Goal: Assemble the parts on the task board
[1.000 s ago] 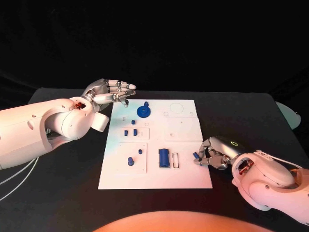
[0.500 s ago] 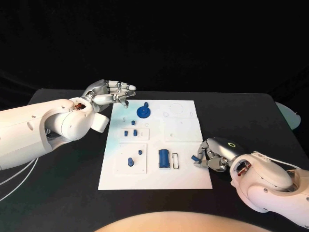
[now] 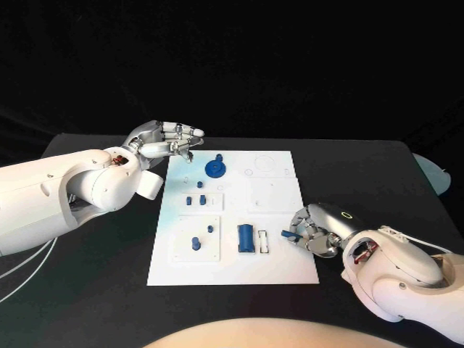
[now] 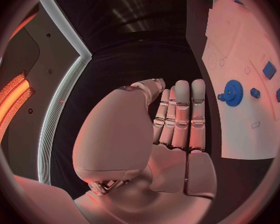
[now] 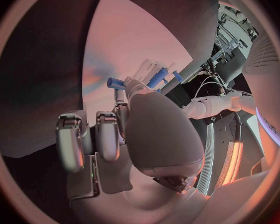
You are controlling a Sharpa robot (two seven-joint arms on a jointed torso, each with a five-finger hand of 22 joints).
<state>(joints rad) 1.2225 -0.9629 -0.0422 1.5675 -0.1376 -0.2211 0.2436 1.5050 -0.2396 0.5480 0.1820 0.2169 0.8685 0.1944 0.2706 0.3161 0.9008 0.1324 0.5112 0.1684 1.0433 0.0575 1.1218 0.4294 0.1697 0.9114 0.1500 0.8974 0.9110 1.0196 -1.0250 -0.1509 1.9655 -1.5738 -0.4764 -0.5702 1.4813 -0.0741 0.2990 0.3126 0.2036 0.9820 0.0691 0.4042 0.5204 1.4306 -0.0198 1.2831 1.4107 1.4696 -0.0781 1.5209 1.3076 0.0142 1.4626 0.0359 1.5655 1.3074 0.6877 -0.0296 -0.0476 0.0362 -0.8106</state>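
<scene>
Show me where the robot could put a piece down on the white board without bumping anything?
The task board is bare along its near edge, below the long blue part. Its far right corner beside the blue gear holds only pale outlines. The left column is crowded with small blue parts. The right hand, pinching a small blue piece, crowds the right edge.

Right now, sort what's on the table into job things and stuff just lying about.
Job things: task board; blue gear; blue block; small blue part pinched in the right hand fingers.

Lying about: pale round object at the table's right edge. The left hand hovers, holding nothing.
</scene>
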